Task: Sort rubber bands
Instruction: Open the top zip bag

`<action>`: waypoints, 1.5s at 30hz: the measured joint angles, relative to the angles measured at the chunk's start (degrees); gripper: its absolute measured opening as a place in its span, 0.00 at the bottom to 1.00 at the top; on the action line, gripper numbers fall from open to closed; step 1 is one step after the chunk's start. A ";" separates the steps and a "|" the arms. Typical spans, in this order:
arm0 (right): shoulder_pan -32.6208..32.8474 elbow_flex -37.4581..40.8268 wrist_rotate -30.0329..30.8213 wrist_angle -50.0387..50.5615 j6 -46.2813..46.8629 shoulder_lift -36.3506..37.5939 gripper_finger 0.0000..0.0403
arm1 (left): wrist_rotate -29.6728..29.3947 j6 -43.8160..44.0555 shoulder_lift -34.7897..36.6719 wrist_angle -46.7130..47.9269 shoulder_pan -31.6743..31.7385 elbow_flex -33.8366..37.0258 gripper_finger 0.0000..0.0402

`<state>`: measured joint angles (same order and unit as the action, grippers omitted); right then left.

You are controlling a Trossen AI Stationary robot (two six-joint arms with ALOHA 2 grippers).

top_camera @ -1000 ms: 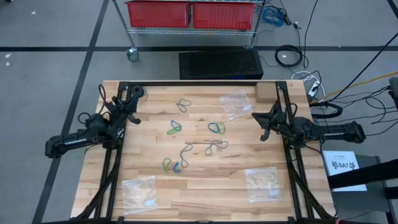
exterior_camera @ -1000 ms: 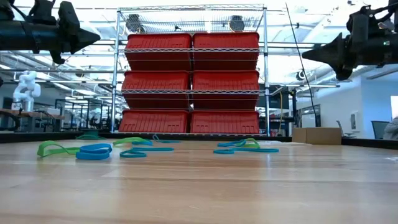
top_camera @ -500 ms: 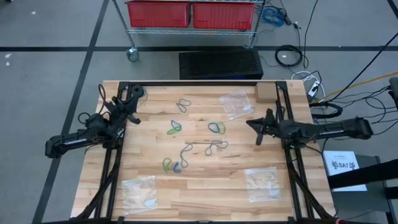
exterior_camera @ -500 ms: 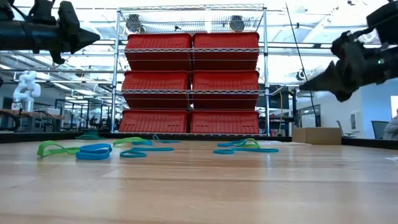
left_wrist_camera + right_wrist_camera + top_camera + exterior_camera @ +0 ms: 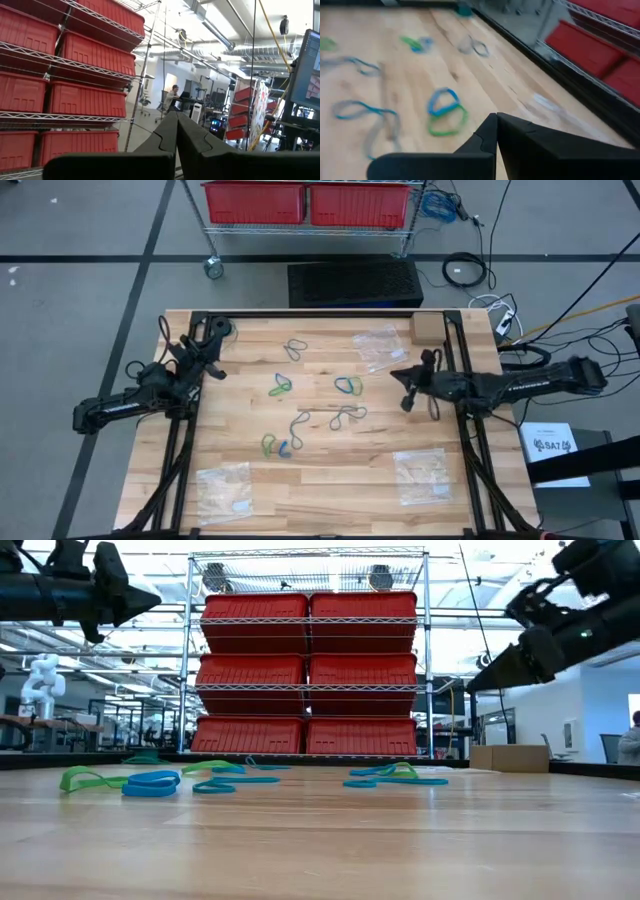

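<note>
Rubber bands (image 5: 315,405) are lying flat and scattered mid-table, likely light, floppy and hard to pinch, so the right gripper (image 5: 404,388), hovering fingers together near the blue-green pair (image 5: 445,112), is probably needing a raised edge, while the left gripper (image 5: 207,362) is waiting, pinched closed, at the left edge.

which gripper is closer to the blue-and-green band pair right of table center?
Right. The right gripper hangs above the table just right of the blue-and-green band pair, fingers shut. The left gripper sits raised at the table's left edge, much farther away, also shut.
</note>
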<state>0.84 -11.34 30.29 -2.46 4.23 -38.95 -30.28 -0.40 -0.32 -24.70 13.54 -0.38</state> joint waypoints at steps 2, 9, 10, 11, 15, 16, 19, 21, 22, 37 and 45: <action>-0.99 -2.98 0.94 4.59 0.39 -2.82 0.00 | 0.01 0.01 -0.01 0.04 -0.01 -0.01 0.03; -6.88 -10.45 1.01 11.70 1.01 -12.76 0.00 | 0.00 0.00 -0.01 -0.38 -0.01 -0.02 0.03; -7.84 -10.96 0.95 11.72 0.48 -14.06 0.00 | 0.00 0.01 -0.02 -0.29 0.00 -0.02 0.03; -8.83 -11.44 0.93 11.73 -0.19 -15.40 0.01 | 0.00 -0.01 0.00 -0.20 -0.02 -0.02 0.03; -13.18 -12.84 -1.12 11.53 -2.72 -20.35 0.07 | 0.00 0.01 -0.01 -0.13 -0.01 0.00 0.03; -14.21 -13.04 -2.24 11.11 -3.72 -21.60 0.08 | 0.01 0.01 -0.01 -0.12 0.00 -0.02 0.03; -16.67 -13.56 -4.44 8.88 -7.55 -24.95 0.14 | 0.01 -0.20 -0.01 -0.28 -0.02 -0.02 0.03; -18.20 -13.63 -5.07 7.20 -10.32 -27.09 0.18 | 0.07 -0.40 -0.01 0.28 0.00 -0.01 0.03; -18.76 -13.63 -5.27 6.76 -11.72 -28.09 0.19 | 0.68 -0.42 -0.01 1.44 0.00 -0.01 0.03; -20.29 -13.65 -9.62 1.59 -27.56 -41.51 0.25 | 13.64 -1.23 -0.62 20.84 0.00 -0.02 0.03; -20.96 -14.33 -8.86 -3.75 -29.10 -47.01 0.23 | 15.56 -8.10 -5.82 20.20 -0.02 -0.01 0.03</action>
<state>-20.12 -25.68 21.43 -6.20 -24.87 -85.96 -14.72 -8.49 -6.14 -4.49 13.52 -0.39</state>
